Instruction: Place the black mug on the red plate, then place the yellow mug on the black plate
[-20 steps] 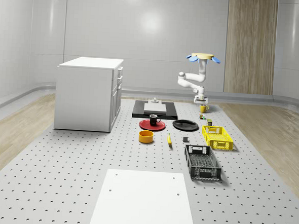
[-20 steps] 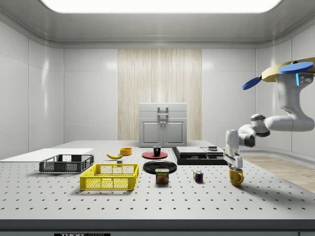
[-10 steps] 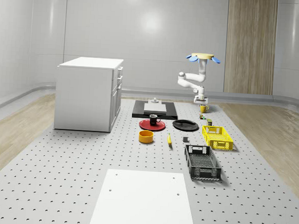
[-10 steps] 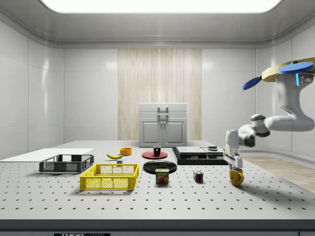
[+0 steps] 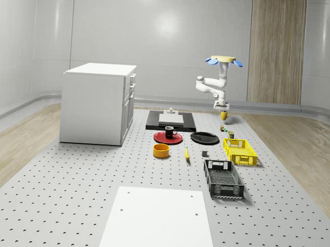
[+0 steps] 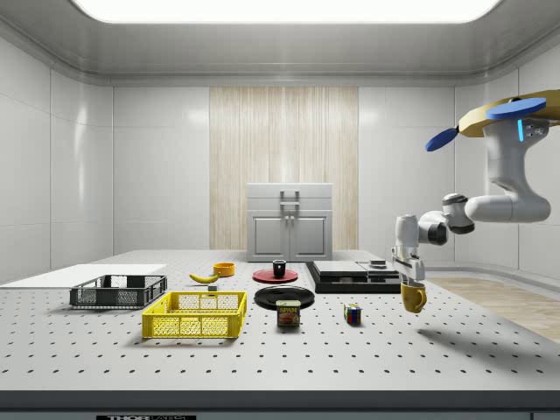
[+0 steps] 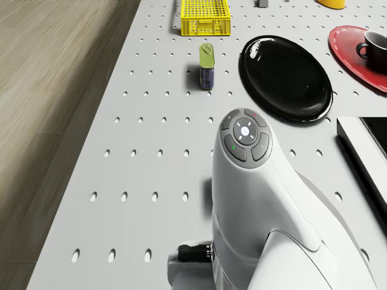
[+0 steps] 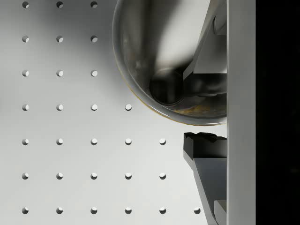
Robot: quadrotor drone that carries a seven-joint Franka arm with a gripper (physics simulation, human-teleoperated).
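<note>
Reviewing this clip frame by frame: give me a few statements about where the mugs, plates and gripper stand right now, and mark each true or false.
1. The black mug sits on the red plate. True.
2. The yellow mug rests on the table. False: it hangs clear of the table, held by the gripper shut on its rim.
3. The black plate carries a mug. False: nothing stands on it.
4. The drone hovers in the air near the side view's right edge. True.
5. The yellow crate holds the yellow mug. False: the mug is in the gripper, well apart from the crate.
</note>
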